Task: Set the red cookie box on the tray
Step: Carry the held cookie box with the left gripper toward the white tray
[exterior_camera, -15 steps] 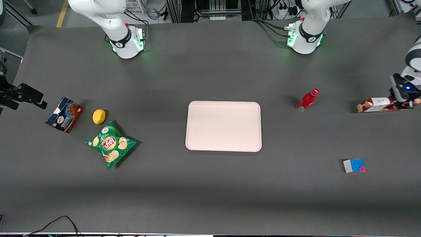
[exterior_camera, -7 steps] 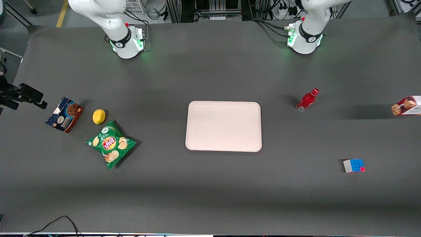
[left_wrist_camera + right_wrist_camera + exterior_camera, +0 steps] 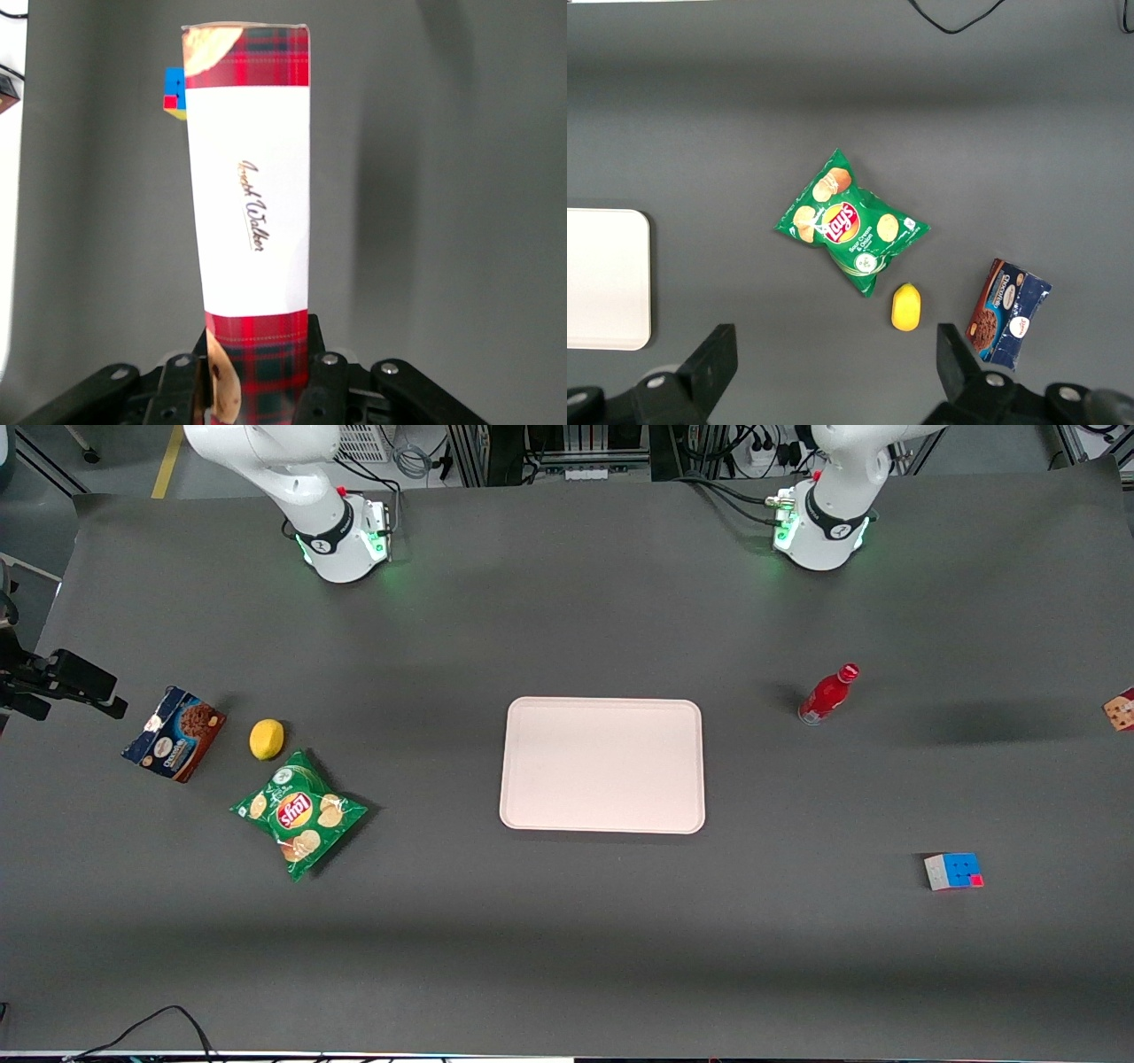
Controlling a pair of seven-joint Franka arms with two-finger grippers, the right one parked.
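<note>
Wrist view: tool [image 3: 257, 390] grips red cookie box [image 3: 251, 212] (cube [image 3: 174, 92] beside).

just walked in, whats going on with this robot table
The left arm's gripper is shut on one end of the long dark-red plaid cookie box, holding it in the air out at the working arm's end of the table. The large pale pink rectangular tray has nothing on it, so the box is not yet placed.
</note>
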